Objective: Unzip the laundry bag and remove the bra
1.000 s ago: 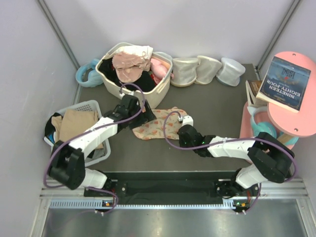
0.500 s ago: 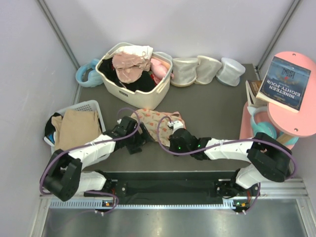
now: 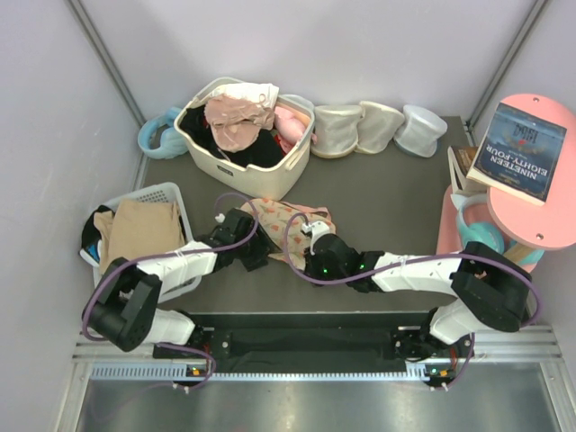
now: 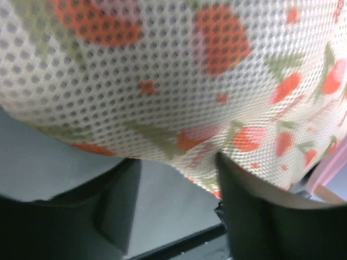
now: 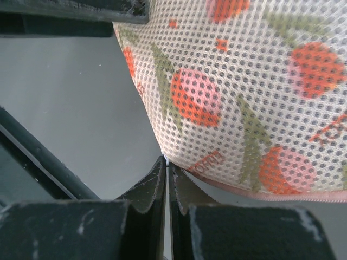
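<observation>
Dark grey desk (image 3: 396, 207) enclosed by plain pale lilac walls (image 3: 360, 45), with grey metal posts (image 3: 106, 58) set in the rear corners. A round pink side table (image 3: 558, 220) is placed at the right edge, a book (image 3: 527, 151) laid on it. An aluminium rail (image 3: 306, 370) is fitted along the near edge; lighting is even

Overhead view; two wrist close-ups of laundry bag (image 3: 274, 214)
</observation>
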Motion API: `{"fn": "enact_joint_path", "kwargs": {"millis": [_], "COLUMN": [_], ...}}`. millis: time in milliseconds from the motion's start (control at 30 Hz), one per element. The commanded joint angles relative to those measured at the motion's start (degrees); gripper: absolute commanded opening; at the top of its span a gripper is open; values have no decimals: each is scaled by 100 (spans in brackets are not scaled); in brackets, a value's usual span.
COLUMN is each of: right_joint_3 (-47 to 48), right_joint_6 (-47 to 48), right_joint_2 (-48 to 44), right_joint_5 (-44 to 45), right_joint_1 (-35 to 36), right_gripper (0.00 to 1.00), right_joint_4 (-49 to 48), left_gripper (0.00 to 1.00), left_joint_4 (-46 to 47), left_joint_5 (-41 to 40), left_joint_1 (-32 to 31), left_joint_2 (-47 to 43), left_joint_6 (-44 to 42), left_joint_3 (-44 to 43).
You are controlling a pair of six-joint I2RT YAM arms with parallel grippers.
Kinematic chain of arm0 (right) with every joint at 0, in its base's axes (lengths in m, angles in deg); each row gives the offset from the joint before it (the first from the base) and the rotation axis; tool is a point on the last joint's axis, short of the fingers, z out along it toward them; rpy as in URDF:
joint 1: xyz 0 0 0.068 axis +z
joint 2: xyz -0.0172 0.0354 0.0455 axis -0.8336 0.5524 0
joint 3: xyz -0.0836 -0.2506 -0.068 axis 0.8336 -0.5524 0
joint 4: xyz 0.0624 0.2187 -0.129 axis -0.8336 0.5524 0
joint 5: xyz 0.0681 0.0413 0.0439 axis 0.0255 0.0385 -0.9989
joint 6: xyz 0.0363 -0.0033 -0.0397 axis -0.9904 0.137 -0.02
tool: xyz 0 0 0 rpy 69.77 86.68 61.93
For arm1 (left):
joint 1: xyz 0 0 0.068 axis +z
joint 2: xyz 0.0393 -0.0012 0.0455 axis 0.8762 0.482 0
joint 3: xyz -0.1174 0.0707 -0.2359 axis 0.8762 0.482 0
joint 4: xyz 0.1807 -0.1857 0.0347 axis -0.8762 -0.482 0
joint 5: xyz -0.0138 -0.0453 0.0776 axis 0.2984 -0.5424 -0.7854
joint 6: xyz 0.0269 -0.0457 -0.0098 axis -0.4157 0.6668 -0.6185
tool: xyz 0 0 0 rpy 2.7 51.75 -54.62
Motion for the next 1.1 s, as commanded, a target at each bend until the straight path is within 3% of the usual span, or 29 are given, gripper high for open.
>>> {"fn": "enact_joint_path", "kwargs": {"millis": [0, 100, 267, 300, 400, 933, 1067], "right_joint_3": [254, 210, 175, 175, 175, -194, -282], "right_joint_6": [21, -24, -59, -67, -41, 91, 291], "right_joint_2": [-69, -112, -244, -253, -306, -956, -1079], "right_joint_5": [-118, -82, 155, 199, 252, 682, 656], "right_joint_1": [108, 108, 90, 73, 46, -270, -376], "right_gripper": [0, 0, 0, 0, 0, 0, 0], "right_joint_4": [-298, -219, 115, 159, 300, 1047, 1117], "left_gripper": [54, 32, 20, 12, 0, 0, 0], "left_joint_4": [395, 377, 281, 237, 114, -247, -10], "left_joint_5": [-232, -329, -434, -469, -592, -971, -751], "left_joint_1": [-15, -23, -15, -15, -6, 21, 3], "left_joint_2": [152, 195, 248, 257, 275, 275, 345], "left_joint_6": [79, 61, -62, -105, -211, -870, -1177], "left_joint_3": [-131, -131, -227, -253, -332, -570, -623]}}
